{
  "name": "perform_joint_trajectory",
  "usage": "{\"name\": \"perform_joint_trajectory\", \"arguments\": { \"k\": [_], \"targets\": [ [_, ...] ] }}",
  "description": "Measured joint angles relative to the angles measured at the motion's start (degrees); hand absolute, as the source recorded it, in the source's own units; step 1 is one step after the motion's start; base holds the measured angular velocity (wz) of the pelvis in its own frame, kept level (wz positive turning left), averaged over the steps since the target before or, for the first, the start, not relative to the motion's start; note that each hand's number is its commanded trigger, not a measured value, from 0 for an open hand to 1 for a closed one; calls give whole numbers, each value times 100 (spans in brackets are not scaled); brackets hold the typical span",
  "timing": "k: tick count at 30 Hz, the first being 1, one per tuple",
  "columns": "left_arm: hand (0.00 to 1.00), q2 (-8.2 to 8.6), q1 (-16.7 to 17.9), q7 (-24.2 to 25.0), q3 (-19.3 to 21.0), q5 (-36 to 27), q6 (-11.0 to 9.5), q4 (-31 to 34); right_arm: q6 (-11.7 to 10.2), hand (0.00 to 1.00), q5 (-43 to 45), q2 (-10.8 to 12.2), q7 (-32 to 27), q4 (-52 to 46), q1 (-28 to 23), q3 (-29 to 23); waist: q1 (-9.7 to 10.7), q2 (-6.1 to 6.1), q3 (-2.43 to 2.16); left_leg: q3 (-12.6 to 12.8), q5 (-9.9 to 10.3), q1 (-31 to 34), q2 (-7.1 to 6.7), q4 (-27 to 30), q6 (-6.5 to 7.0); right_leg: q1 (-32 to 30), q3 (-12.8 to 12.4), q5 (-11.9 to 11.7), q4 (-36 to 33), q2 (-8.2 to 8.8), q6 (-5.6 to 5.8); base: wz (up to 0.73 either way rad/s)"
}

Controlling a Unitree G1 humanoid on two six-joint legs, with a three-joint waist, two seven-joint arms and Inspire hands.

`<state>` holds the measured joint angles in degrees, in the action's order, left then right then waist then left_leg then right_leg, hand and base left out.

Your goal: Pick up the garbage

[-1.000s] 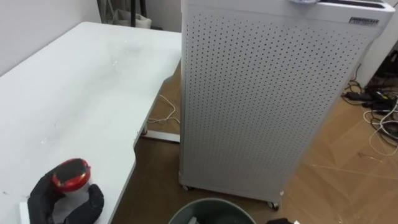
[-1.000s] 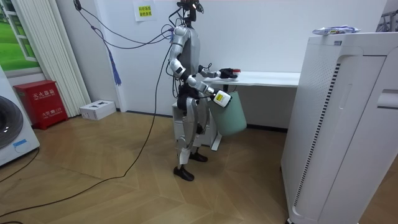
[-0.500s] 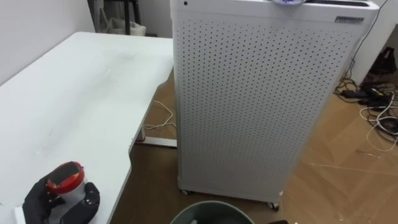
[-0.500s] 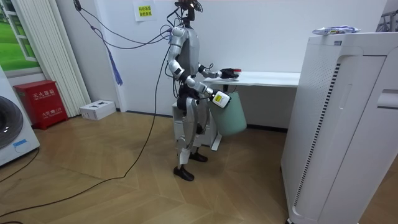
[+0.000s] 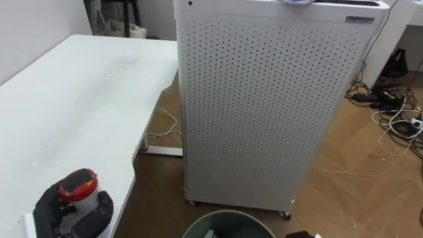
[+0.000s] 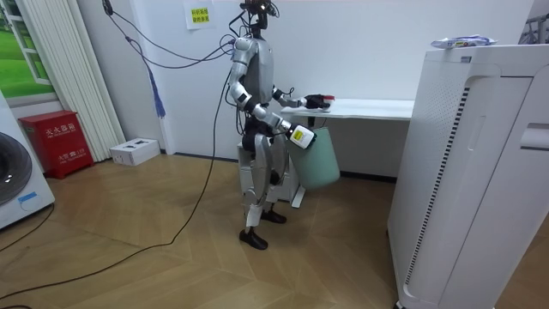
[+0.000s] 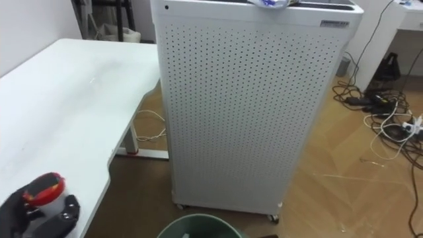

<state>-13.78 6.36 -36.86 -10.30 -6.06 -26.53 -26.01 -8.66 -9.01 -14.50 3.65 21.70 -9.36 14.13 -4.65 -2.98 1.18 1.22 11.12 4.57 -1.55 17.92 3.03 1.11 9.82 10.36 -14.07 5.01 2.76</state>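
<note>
A small white jar with a red lid (image 5: 78,185) stands at the near edge of the white table (image 5: 79,99). My left hand (image 5: 54,210), in a black glove, is curled round the jar; the same hand (image 6: 316,101) rests on the table in the room view. My right hand (image 6: 290,131) holds a green bin (image 6: 319,159) by its rim, clear of the floor in front of me. The bin's rim (image 5: 228,223) shows at the bottom of the eye views. A crumpled wrapper (image 6: 463,40) lies on top of the tall white perforated unit (image 5: 264,106).
I stand at the table's end, facing the perforated unit (image 6: 467,172), which stands on small castors on the wood floor. Loose cables (image 5: 396,112) lie on the floor at the right. A red box (image 6: 53,142) and a white box (image 6: 135,151) sit by the far wall.
The eye view has swung a little to the right, so the perforated unit sits further left in it. My left hand stays curled on the jar. My right forearm has shifted slightly.
</note>
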Motion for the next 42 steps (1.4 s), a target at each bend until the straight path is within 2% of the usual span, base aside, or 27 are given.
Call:
{"name": "perform_joint_trajectory", "arguments": {
  "k": [5, 7, 10, 13, 17, 18, 19, 23, 24, 27, 31, 32, 33, 34, 39, 42],
  "targets": [
    [100, 52, -1, 673, -758, 199, 96, 280, -4, 100, -13, 34, 80, -7, 376, 90, 132, -25, -15, 185, -1, -9, 20, -34, 6, -100, -167, 0, -90, 2, 1, -20],
    [100, 156, -11, 1091, -1170, 393, 149, 333, -9, 100, 33, 124, 97, -60, 442, 102, 298, -43, -27, 195, -1, -13, 24, -33, 6, -125, -185, 0, -124, 2, 1, -10],
    [100, 157, -20, 1589, -1556, 466, 167, 355, -9, 100, 51, 194, 71, -145, 445, 101, 437, -55, -35, 329, 1, -25, 77, -35, 3, -214, -187, 1, -203, -10, 0, -22],
    [100, 163, -31, 1995, -1781, 639, 198, 356, -55, 100, 28, 276, -1, -200, 477, 98, 607, -50, -31, 356, 3, -22, 86, -56, -1, -300, -204, 1, -283, -10, 0, -14],
    [100, 215, -89, 2364, -1953, 828, 207, 352, -90, 100, 31, 328, -127, -200, 583, 101, 609, -33, -1, 392, 21, -23, 86, -40, 0, -352, -229, -2, -303, -11, -6, -17],
    [100, 220, -146, 2480, -1993, 835, 208, 350, -133, 100, 24, 336, -148, -201, 615, 106, 605, -30, 46, 415, 24, -26, 90, -36, 3, -358, -230, -5, -309, -9, -10, -8],
    [100, 224, -204, 2557, -2030, 833, 209, 339, -153, 100, 10, 342, -168, -205, 652, 150, 605, -22, 73, 423, 25, -12, 93, -41, 4, -364, -231, -14, -290, -11, -24, -7],
    [100, 242, -256, 2702, -1983, 804, 224, 288, -174, 100, 5, 364, -186, -208, 679, 151, 589, 10, 77, 462, 40, 53, 106, -27, 11, -430, -264, -20, -269, -21, -33, -5],
    [100, 249, -287, 2744, -1968, 798, 243, 283, -173, 100, 10, 362, -183, -206, 717, 156, 586, 34, 91, 481, 43, 71, 109, -18, 14, -456, -294, -29, -263, -27, -34, -9],
    [100, 256, -307, 2771, -1962, 791, 251, 275, -173, 100, 9, 357, -185, -206, 759, 186, 588, 107, 90, 524, 44, 86, 105, -36, 18, -527, -361, -32, -279, -27, -31, -10],
    [100, 323, -309, 2817, -1913, 794, 320, 272, -173, 100, 8, 348, -224, -207, 764, 216, 578, 212, 66, 578, 46, 90, 112, -99, 17, -604, -389, -31, -291, -29, -30, -8],
    [79, 339, -309, 2826, -1904, 795, 336, 272, -173, 100, 8, 348, -225, -207, 769, 214, 574, 225, 66, 594, 46, 91, 113, -121, 17, -619, -402, -31, -292, -29, -30, -12],
    [32, 360, -310, 2830, -1904, 800, 364, 268, -172, 100, 8, 344, -226, -206, 769, 213, 577, 243, 64, 610, 45, 88, 111, -131, 17, -623, -426, -31, -283, -31, -30, -12],
    [0, 373, -319, 2827, -1904, 799, 368, 231, -168, 100, 9, 337, -226, -205, 769, 217, 578, 253, 59, 619, 46, 74, 111, -135, 17, -623, -456, -30, -283, -34, -29, -10],
    [0, 398, -444, 2753, -1903, 815, 375, 75, -168, 100, 9, 336, -225, -206, 770, 199, 603, 252, 60, 655, 45, 56, 107, -170, 17, -636, -497, -29, -280, -37, -27, -5],
    [0, 458, -476, 2733, -1912, 952, 448, -57, -169, 100, 9, 363, -158, -207, 798, 217, 621, 250, 61, 658, 45, 47, 109, -187, 17, -637, -504, -29, -280, -42, -27, 0]
  ]
}}
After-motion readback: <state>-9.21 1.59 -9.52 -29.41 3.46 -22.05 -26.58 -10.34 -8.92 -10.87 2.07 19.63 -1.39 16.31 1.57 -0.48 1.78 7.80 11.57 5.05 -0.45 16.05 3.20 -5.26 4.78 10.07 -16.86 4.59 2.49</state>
